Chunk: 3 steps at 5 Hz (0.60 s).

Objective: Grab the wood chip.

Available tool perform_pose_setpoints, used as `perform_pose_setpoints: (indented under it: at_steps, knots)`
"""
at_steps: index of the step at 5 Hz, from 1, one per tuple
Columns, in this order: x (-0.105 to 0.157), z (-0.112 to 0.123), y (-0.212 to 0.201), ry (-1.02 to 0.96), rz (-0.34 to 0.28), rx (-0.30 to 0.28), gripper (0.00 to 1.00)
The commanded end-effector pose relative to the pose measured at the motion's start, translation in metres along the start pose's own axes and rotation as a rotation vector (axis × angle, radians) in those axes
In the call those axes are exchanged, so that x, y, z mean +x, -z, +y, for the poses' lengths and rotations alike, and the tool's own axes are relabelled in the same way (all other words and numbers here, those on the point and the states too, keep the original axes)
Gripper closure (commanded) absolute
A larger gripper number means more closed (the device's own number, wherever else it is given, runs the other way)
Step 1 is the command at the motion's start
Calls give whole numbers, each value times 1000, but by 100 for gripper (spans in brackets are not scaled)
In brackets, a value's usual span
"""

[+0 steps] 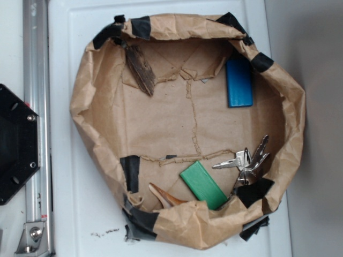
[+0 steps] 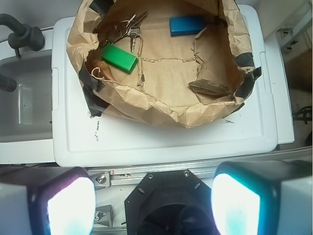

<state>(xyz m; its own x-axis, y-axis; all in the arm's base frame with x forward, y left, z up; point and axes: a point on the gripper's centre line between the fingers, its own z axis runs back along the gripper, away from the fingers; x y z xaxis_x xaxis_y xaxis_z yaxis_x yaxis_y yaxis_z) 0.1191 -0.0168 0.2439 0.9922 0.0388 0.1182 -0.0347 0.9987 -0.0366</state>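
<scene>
Here the wood chip (image 2: pixel 209 88) lies well beyond the open, empty jaws.

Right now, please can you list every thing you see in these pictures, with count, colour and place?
paper bin: one, brown with black tape, on the white lid
wood chip: one, dark grey-brown, inside near a taped wall
blue block: one, blue, inside by the wall
green block: one, green, inside, next to the keys
keys: one bunch, silver, inside beside a taped wall
orange-brown sliver: one, glossy, inside by the green block
white lid: one, white, under the bin
gripper: one, jaws apart, pads glowing, outside the bin
</scene>
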Motion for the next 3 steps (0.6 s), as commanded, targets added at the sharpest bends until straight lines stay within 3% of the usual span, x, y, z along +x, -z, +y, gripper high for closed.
perform_pose_setpoints:
  at_steps: [1, 2, 3]
  knots:
    - [0, 0, 0, 0, 0, 0, 0]
    - [41, 22, 28, 58, 7, 55, 0]
    - [73, 32, 47, 203, -50, 144, 0]
